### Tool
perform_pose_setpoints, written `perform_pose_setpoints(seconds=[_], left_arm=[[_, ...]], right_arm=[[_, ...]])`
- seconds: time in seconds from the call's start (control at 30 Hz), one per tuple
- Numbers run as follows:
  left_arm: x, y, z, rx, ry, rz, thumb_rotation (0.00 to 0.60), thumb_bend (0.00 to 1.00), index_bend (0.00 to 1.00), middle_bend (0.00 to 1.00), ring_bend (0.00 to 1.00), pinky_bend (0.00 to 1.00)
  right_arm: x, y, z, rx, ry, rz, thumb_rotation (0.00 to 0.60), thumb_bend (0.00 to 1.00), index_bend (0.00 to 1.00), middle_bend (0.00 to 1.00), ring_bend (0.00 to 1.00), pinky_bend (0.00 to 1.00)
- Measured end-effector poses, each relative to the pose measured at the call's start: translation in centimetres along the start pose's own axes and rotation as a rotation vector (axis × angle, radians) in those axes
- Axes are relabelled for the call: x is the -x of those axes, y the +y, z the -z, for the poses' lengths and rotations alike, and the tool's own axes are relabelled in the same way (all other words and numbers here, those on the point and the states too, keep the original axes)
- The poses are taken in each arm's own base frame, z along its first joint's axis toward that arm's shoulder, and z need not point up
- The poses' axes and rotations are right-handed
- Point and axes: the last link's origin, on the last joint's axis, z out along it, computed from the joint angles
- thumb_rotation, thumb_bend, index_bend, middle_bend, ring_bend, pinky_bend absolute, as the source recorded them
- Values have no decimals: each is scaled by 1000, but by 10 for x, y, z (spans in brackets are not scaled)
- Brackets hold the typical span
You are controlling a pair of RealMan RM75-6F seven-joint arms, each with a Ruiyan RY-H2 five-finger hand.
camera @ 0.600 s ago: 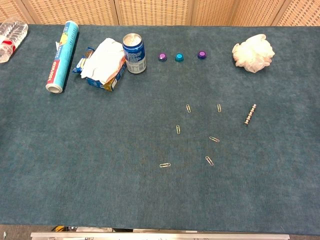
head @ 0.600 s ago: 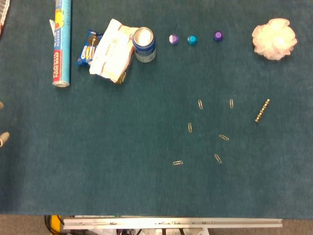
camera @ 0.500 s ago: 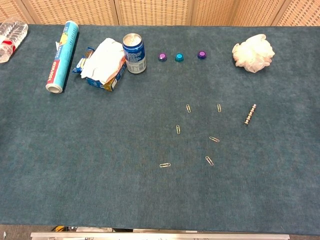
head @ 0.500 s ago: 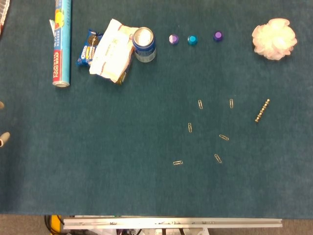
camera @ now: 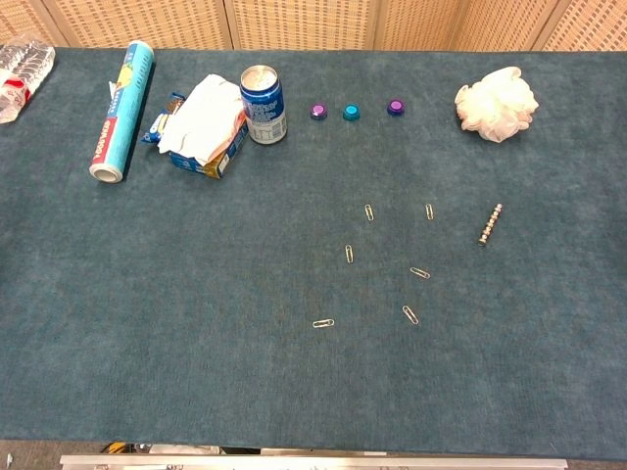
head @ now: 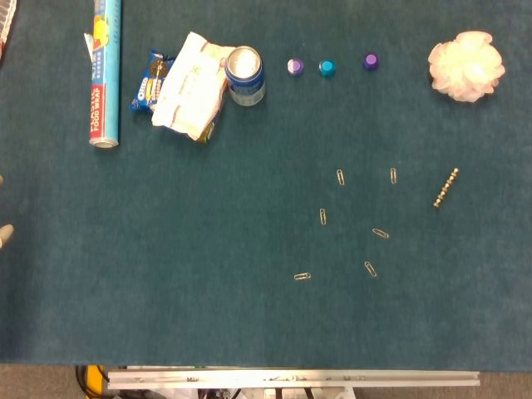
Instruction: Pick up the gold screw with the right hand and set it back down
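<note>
While the gold screw (head: pixel 445 188) lies flat on the blue tabletop (head: pixel 208 316), slanting up toward the far right, we see nothing touching it and no right hand in either camera. At the far left edge of the head view we catch a pale fingertip (head: pixel 4 234) poking in from the left hand; that sliver is all we get, so we cannot tell how far that hand is spread or whether it has hold of anything. The chest view shows the gold screw (camera: pixel 490 224) on the right side, well apart from the fluffy white bath pouf (camera: pixel 497 103) sitting beyond it at the far edge. To the left of the screw we find six paper clips scattered loosely, the nearest paper clip (head: pixel 393 175) lying close by but not touching. Along the far side we spot three small bottle caps in a row, the purple cap (head: pixel 371 61) at the right end. Further left stands a blue drink can (head: pixel 245 75), upright, touching a crumpled white snack packet (head: pixel 193 83), then a blue cookie wrapper (head: pixel 149 81) and a roll of food wrap (head: pixel 106 71) lying lengthwise
</note>
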Motion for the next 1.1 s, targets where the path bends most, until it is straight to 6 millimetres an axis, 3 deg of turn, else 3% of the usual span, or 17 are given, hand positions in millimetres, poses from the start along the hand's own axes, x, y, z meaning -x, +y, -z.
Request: perform_pose_setpoints(seconds=[0.17, 0.73, 1.1], left_arm=[[-1, -3, 1, -4, 3, 9, 600, 84, 373, 294, 221, 410], [0, -4, 3, -26, 8, 4, 600, 85, 373, 293, 221, 411], [0, -6, 3, -35, 7, 6, 600, 84, 373, 294, 221, 411]], right_arm=[[2, -2, -5, -25, 46, 47, 600, 0, 262, 311, 218, 442], [17, -8, -53, -198, -106, 189, 600, 0, 364, 311, 226, 386], [31, -13, -73, -256, -155, 309, 600, 110, 422, 215, 138, 355]])
